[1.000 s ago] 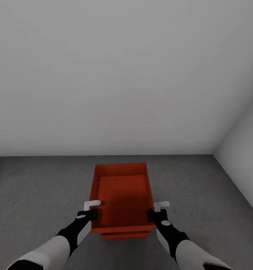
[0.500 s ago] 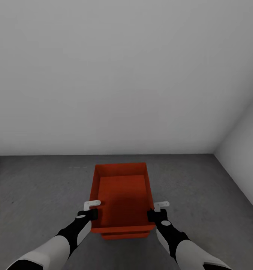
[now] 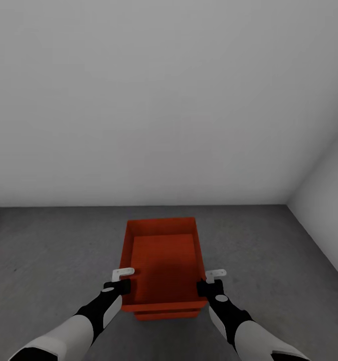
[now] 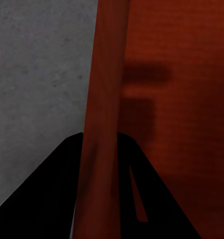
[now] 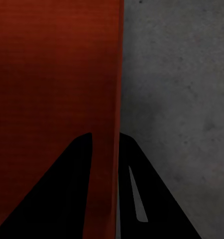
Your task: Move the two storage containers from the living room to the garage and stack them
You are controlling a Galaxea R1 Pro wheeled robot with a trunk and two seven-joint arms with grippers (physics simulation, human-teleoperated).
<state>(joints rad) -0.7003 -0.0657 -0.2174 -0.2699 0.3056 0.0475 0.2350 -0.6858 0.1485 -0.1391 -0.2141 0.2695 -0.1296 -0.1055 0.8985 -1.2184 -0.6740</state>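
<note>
In the head view an orange-red open-top storage container [image 3: 162, 260] sits low over the dark grey concrete floor [image 3: 53, 250] of the garage. The rim of a second storage container [image 3: 167, 315] peeks out right beneath its near end. My left gripper [image 3: 122, 287] is shut on the upper bin's left wall, my right gripper [image 3: 205, 288] on its right wall. In the left wrist view the wall [image 4: 104, 99] runs between the dark fingers [image 4: 52, 199] of my left gripper [image 4: 99, 164]. In the right wrist view the wall [image 5: 107, 74] runs into my right gripper [image 5: 104, 164].
A plain white wall [image 3: 163, 100] rises just beyond the bins. Another white wall [image 3: 324, 200] closes the corner at the right. Bare concrete stretches to the left and right of the bins.
</note>
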